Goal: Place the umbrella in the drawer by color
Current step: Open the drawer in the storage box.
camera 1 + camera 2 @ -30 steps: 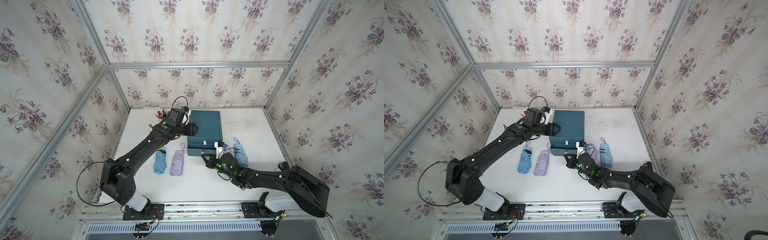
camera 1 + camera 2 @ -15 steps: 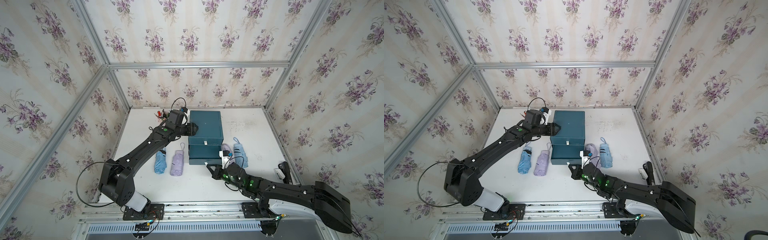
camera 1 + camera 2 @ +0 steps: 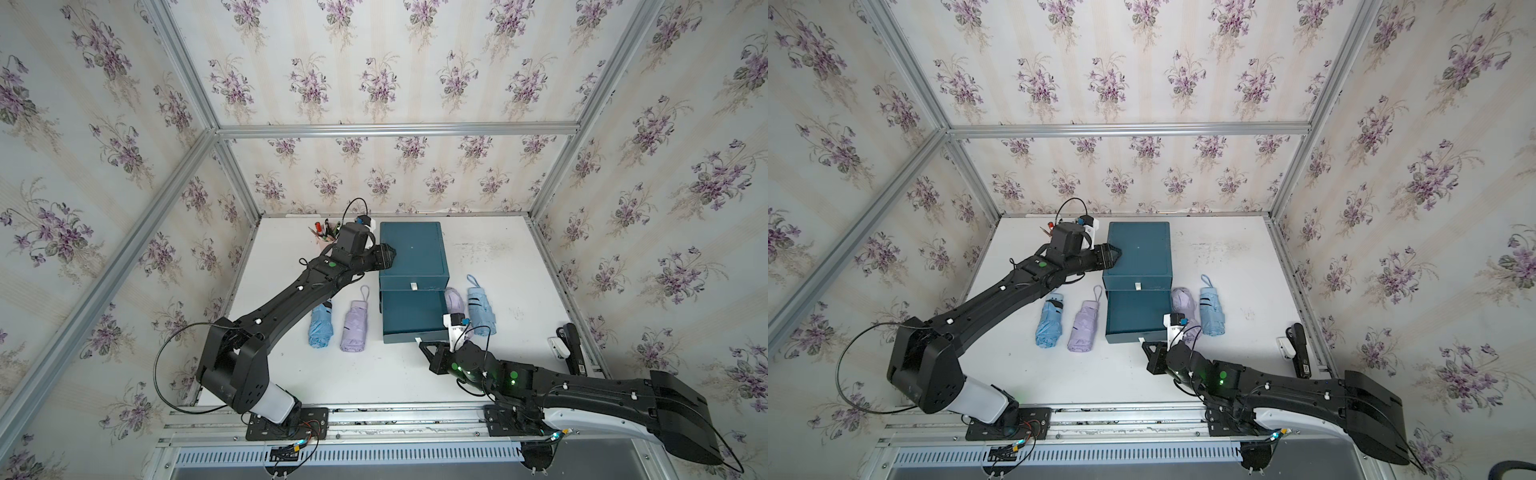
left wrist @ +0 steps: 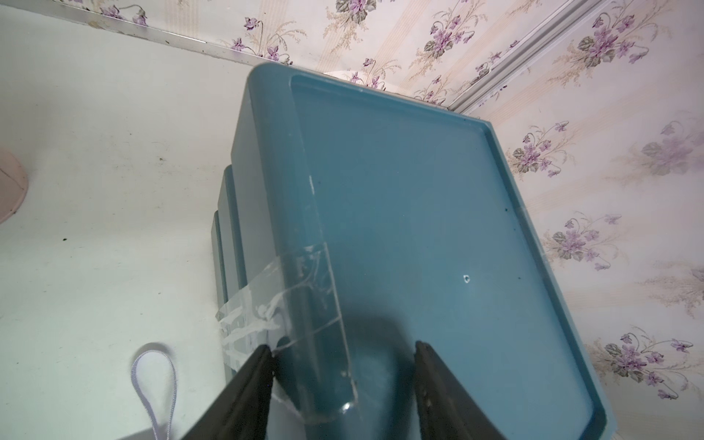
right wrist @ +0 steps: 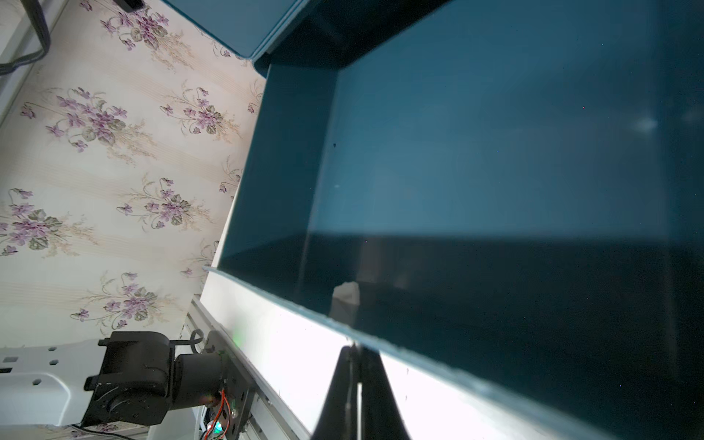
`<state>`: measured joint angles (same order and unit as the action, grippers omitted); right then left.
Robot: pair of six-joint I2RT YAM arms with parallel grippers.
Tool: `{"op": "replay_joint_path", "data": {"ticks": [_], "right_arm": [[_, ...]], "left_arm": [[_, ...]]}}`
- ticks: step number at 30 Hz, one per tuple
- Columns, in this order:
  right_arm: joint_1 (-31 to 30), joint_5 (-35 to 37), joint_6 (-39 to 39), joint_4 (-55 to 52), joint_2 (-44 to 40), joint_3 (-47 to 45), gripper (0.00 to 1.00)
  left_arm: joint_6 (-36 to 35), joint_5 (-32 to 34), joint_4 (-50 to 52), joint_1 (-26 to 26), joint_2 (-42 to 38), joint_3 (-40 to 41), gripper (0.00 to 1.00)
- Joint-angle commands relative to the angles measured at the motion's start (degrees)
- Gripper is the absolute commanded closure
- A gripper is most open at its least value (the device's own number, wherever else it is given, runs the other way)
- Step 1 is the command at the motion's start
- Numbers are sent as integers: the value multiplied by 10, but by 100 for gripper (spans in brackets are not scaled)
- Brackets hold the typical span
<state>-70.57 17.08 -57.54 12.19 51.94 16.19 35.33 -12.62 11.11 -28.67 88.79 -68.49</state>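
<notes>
Between the parted left jaws: the cabinet's (image 4: 400,190) top side edge. Right jaws clenched, tips touching the open drawer's (image 3: 411,316) front lip.

We see a white table (image 3: 490,257) bearing a teal drawer cabinet (image 3: 411,249), its lower drawer (image 3: 411,311) pulled out. Left of it lie a blue umbrella (image 3: 321,328) and a lilac umbrella (image 3: 354,324). On its right lie a second lilac umbrella (image 3: 454,300) and a second blue umbrella (image 3: 480,309). A pen cup (image 3: 326,232) stands at the back, and a black gadget (image 3: 573,349) lies by the right edge.

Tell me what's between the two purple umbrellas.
The open drawer, pulled out of the cabinet and empty. Both top views show it.
</notes>
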Motion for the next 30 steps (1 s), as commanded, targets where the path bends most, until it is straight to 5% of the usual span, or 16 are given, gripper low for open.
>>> {"op": "replay_joint_path", "data": {"ticks": [1, 23, 26, 30], "right_arm": [[-13, 9, 7, -56, 6, 13, 100], [-63, 46, -10, -92, 36, 31, 100], [-63, 51, -5, -112, 40, 43, 75], [-66, 114, 2, -240, 14, 93, 58]], "left_arm": [[-9, 46, 201, 0, 12, 19, 43], [-13, 40, 190, 1, 8, 30, 41], [-14, 40, 191, 0, 3, 32, 39], [-17, 43, 199, 0, -13, 28, 35]]}}
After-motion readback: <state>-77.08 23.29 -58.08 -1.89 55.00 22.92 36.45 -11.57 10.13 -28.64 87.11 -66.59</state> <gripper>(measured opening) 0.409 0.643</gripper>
